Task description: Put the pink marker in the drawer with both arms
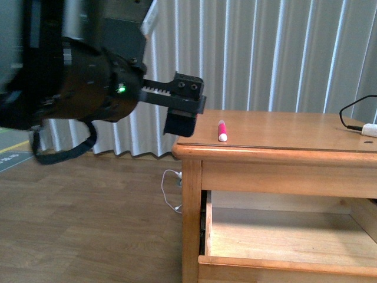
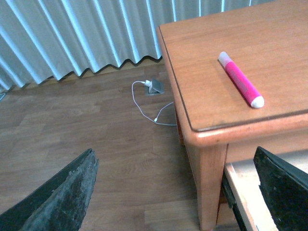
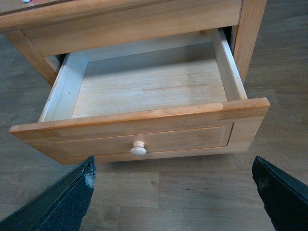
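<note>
Nearest the robot, in front of the cabinet (image 1: pixel 277 127), the right gripper (image 3: pixel 173 163) is held over the pulled-out drawer (image 3: pixel 144 115), its fingers spread wide and holding nothing. The drawer's round knob (image 3: pixel 138 149) is seen between them, and its wooden floor is bare.

Further in, just off the cabinet's left edge and at about the height of its top, the left gripper (image 2: pixel 174 159) is found – fingers likewise spread wide, nothing between them.

The pink marker (image 2: pixel 240 85) is lying flat on the cabinet's top, near the front left corner and apart from both grippers. Its long axis is set roughly front to back on the top, a white end towards the front edge, so in the left wrist view it runs diagonally to the line between the fingers.

The left arm is judged the nearer. A short reach inward over the cabinet's left edge is called for, and probably some turn of the wrist so that the marker is taken across its width. At the cabinet's far right, a white plug (image 1: pixel 370 130) with a black cable is well apart from the marker.
</note>
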Robot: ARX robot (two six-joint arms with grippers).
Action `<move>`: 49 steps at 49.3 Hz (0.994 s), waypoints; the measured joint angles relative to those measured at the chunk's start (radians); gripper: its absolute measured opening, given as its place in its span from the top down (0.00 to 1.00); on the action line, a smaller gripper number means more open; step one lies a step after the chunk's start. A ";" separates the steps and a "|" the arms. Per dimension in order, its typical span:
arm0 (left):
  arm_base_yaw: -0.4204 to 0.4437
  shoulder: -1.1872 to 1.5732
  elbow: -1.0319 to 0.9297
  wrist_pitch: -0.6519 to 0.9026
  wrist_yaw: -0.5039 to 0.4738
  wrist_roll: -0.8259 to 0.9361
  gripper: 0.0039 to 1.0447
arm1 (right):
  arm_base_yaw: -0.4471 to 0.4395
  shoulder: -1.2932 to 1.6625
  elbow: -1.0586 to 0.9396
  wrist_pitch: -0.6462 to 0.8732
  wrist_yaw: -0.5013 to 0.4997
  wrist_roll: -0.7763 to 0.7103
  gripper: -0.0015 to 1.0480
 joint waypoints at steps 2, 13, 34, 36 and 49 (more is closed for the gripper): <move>0.000 0.053 0.061 -0.013 -0.002 0.001 0.06 | 0.000 0.000 0.000 0.000 0.000 0.000 0.09; -0.007 0.343 0.441 -0.166 0.012 -0.024 0.06 | 0.000 0.000 0.000 0.000 0.000 0.000 0.09; -0.030 0.576 0.745 -0.304 0.014 -0.059 0.06 | 0.000 0.000 0.000 0.000 0.000 0.000 0.09; -0.031 0.587 0.761 -0.312 0.018 -0.059 0.06 | 0.000 0.000 0.000 0.000 0.000 0.000 0.09; -0.035 0.642 0.823 -0.377 0.030 -0.095 0.06 | 0.000 0.000 0.000 0.000 0.000 0.000 0.09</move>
